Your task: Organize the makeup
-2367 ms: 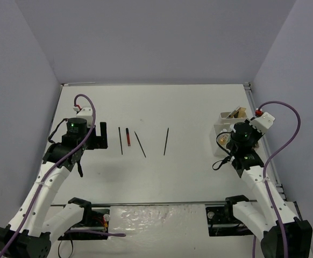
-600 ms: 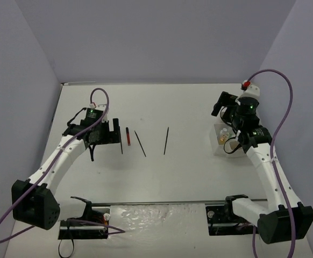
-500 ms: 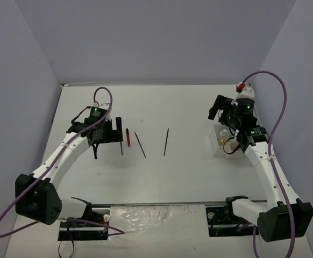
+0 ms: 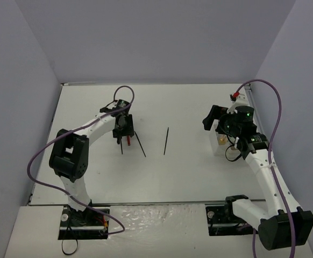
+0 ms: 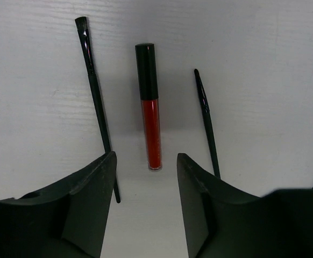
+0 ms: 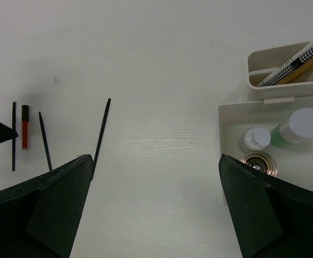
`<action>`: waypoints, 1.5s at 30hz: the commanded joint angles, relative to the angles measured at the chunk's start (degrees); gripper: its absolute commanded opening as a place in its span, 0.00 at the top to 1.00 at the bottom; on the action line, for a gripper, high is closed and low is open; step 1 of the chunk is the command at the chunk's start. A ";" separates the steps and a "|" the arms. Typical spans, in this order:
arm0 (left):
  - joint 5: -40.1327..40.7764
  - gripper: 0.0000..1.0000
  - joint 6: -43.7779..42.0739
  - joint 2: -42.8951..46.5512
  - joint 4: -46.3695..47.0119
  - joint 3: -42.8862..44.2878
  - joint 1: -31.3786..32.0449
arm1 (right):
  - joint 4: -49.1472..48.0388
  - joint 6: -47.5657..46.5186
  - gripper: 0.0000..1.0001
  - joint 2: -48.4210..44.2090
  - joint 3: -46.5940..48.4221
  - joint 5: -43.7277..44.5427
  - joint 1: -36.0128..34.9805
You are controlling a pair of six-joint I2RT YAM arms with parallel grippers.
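Your left gripper (image 5: 146,157) straddled the red, black-capped gloss tube (image 5: 150,115) mid-frame, jaws parted, ready to pinch; your right gripper (image 6: 155,158) gaped empty.

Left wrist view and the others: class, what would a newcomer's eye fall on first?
The red lip gloss tube, the only bright colour, lies on the white table between two thin black sticks, with the left pincer open astride its near end. Near the table's right edge, a white tray holds small bottles and a few pencils.
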State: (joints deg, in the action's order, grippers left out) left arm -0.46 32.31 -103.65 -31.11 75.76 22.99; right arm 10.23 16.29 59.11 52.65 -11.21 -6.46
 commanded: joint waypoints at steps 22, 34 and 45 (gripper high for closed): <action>4.16 1.00 3.21 -6.74 -1.41 5.71 2.29 | -3.01 -1.34 0.00 -4.54 -0.75 -3.32 -0.22; 3.25 1.00 -8.13 13.97 18.31 -5.32 11.45 | -5.96 3.25 0.01 -5.92 1.33 -17.64 -1.26; -3.90 1.00 -21.45 26.69 35.31 -13.64 25.11 | -9.53 9.43 0.05 -3.07 3.94 -24.75 -10.85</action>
State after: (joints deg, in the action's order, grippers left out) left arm -1.78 17.16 -80.61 -5.23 60.45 45.78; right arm 6.16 22.99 54.58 52.71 -32.00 -13.41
